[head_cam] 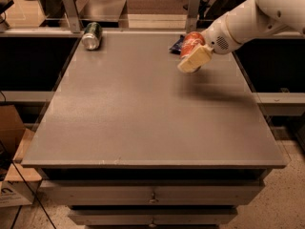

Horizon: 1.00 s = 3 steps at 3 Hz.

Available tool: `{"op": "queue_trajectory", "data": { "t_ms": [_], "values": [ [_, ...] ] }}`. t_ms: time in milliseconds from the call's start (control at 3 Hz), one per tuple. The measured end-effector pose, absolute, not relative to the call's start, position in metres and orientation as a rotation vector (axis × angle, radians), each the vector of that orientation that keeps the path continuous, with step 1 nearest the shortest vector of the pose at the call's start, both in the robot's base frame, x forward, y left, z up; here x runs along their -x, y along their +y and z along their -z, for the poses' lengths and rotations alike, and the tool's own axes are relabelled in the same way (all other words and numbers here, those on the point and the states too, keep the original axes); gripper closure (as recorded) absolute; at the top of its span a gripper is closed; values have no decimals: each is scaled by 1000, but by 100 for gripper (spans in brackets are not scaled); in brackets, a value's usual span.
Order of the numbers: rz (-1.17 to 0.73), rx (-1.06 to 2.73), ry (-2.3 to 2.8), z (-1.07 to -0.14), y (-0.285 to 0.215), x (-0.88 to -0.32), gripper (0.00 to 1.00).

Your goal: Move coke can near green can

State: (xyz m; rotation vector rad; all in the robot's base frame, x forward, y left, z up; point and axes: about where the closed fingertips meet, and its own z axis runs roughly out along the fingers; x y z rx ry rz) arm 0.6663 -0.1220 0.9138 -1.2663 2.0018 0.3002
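Fingers point(198, 59) of your gripper point(188, 56) grip the coke can point(191, 40) above the tabletop point(143, 123), far right, covering its lower half; the green can point(92, 35) lies far left, well apart.

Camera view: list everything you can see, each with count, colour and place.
table: one, grey, centre
drawers: two, grey, under the table
green can: one, dark green, on its side at the table's back left corner
coke can: one, red, back right, held in the gripper
packet: one, dark blue, back right on the table, partly hidden behind the coke can
box: one, brown cardboard, floor at left
posts: two, grey metal, behind the table's back edge
arm: one, white, reaching in from upper right
gripper: one, cream fingers, shut on the coke can, over the table's back right
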Motion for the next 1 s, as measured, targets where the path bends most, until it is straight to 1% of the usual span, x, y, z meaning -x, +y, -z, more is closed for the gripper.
{"op": "queue_trajectory", "data": {
  "t_ms": [333,667,1000],
  "values": [
    [-300,1266,2002,-914,-122,-666,100],
    [-378,1281,1927,-912,-86,-681,100],
    [-442,1328,1813,-920,-33,-706,100]
  ]
}}
